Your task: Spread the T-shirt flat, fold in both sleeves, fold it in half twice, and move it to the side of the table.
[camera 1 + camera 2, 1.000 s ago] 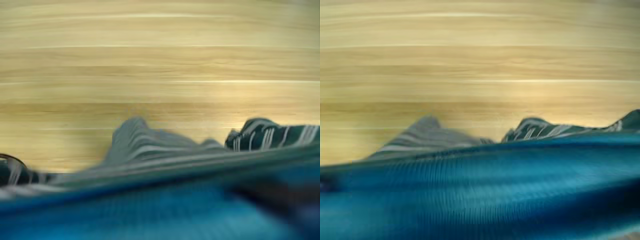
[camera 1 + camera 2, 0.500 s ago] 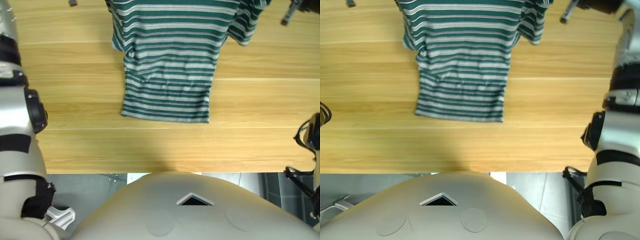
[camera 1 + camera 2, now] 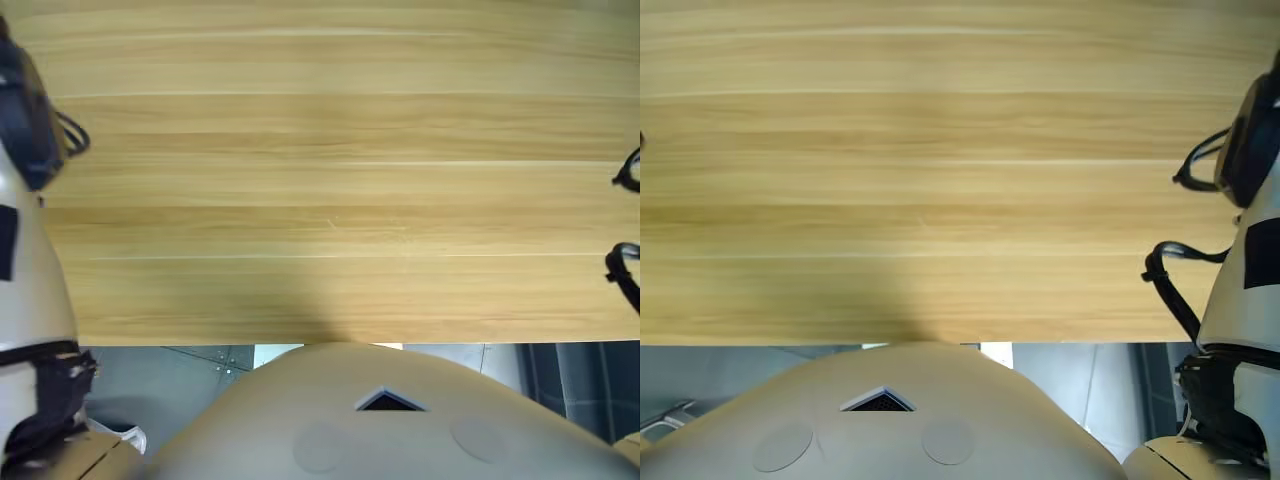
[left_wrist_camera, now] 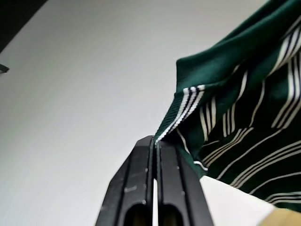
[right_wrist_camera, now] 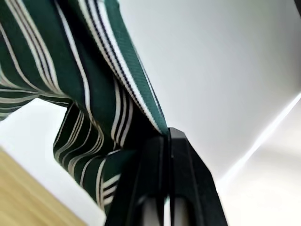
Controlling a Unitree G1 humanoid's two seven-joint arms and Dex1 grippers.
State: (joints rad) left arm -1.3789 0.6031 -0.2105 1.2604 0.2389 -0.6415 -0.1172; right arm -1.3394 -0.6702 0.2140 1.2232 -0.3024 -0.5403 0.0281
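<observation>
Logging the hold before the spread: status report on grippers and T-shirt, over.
Left gripper shut on T-shirt ribbed edge. Right gripper shut on another striped edge. T-shirt hangs from both, up off the table.

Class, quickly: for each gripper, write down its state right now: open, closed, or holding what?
Left gripper: closed on the T-shirt, pinching its ribbed edge.
Right gripper: closed on the T-shirt, also pinching a ribbed edge.

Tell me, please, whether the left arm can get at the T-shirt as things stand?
Yes, it seems so: the left pincer is shut on the ribbed edge of the T-shirt, with nothing between them.
</observation>
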